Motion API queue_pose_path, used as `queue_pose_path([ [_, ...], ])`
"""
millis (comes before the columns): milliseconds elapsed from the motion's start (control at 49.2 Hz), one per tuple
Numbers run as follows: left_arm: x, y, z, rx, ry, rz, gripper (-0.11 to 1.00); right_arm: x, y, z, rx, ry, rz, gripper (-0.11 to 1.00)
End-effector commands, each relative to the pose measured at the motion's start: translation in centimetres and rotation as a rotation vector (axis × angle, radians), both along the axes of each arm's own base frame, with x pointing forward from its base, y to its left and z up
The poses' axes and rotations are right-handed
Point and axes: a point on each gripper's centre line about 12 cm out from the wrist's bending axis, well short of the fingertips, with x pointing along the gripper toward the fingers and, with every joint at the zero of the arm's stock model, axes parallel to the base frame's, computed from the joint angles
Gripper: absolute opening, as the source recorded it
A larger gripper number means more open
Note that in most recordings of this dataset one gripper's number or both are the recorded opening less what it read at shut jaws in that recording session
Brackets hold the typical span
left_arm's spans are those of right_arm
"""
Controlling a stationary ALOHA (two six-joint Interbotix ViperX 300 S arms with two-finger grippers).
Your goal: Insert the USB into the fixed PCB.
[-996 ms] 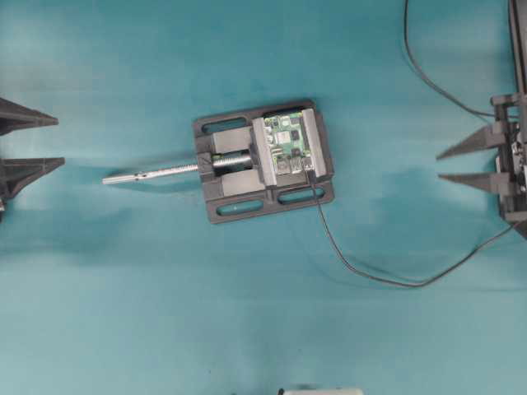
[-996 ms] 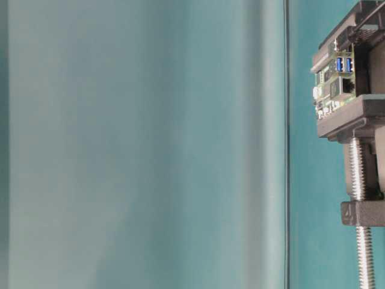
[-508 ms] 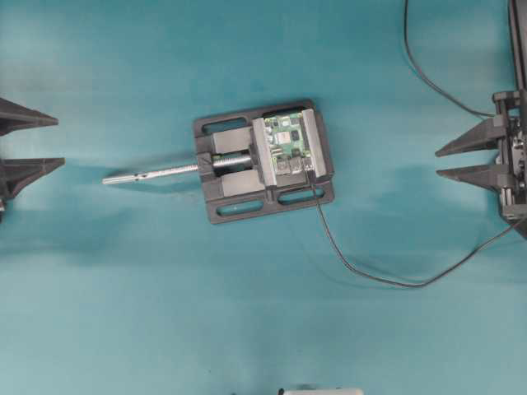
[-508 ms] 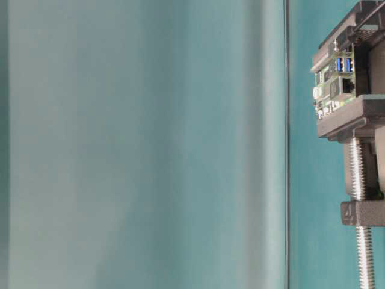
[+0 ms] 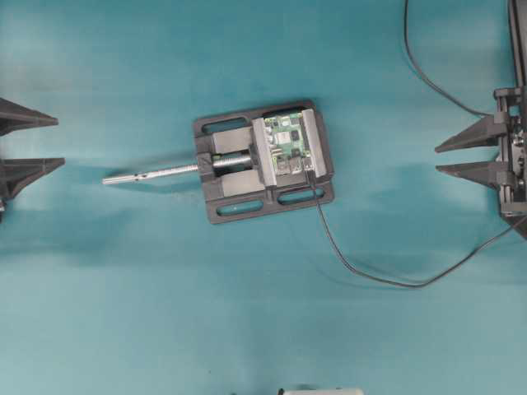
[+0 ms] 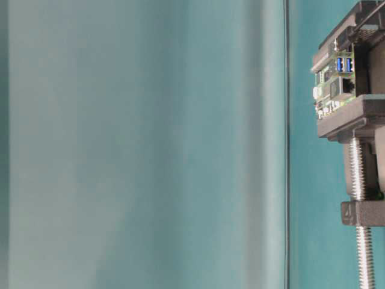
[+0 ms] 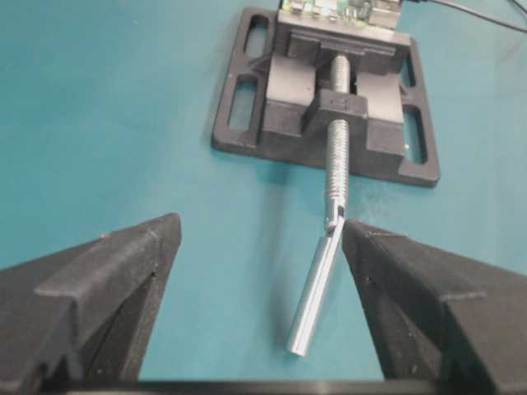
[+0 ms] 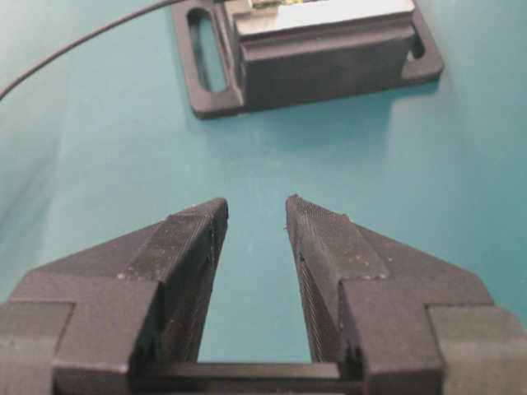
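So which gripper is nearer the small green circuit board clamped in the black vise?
Right. The right gripper sits open off the small green circuit board, past the black vise. The left gripper is open, farther off, beyond the silver screw rod.

A black vise [image 5: 263, 162] sits on the teal table [image 5: 123, 288].

"What's ahead of the left gripper [image 7: 259, 247]?"

"A black vise [image 7: 329, 90] in the upper middle of the frame, on the teal table [image 7: 107, 99]. Its silver screw rod [image 7: 325, 247] runs down toward the lower centre, ending between the two fingers [image 7: 115, 280], which stand wide apart. The green PCB [image 7: 342, 8] barely shows at the top edge."
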Motion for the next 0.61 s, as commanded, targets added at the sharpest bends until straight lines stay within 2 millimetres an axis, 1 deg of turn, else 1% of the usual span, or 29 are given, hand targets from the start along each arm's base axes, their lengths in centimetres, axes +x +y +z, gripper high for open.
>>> queue_pose_path([
  [0, 0.2, 0.1, 0.4, 0.002, -0.007, 0.002, 0.94, 0.3, -0.1, 0.7, -0.005, -0.016, -0.007, 0.41],
  [163, 0.2, 0.1, 0.4, 0.001, -0.006, 0.002, 0.94, 0.3, -0.1, 0.8, -0.013, -0.019, -0.005, 0.41],
  [325, 0.2, 0.1, 0.4, 0.001, -0.006, 0.002, 0.94, 0.3, -0.2, 0.9, -0.079, -0.006, 0.016, 0.41],
  [467, 0.2, 0.1, 0.4, 0.002, -0.007, 0.002, 0.94, 0.5, -0.2, 1.7, -0.031, -0.028, 0.003, 0.41],
  [589, 0.2, 0.1, 0.4, 0.002, -0.007, 0.002, 0.94, 0.4, -0.1, 1.4, 0.043, -0.027, -0.021, 0.41],
])
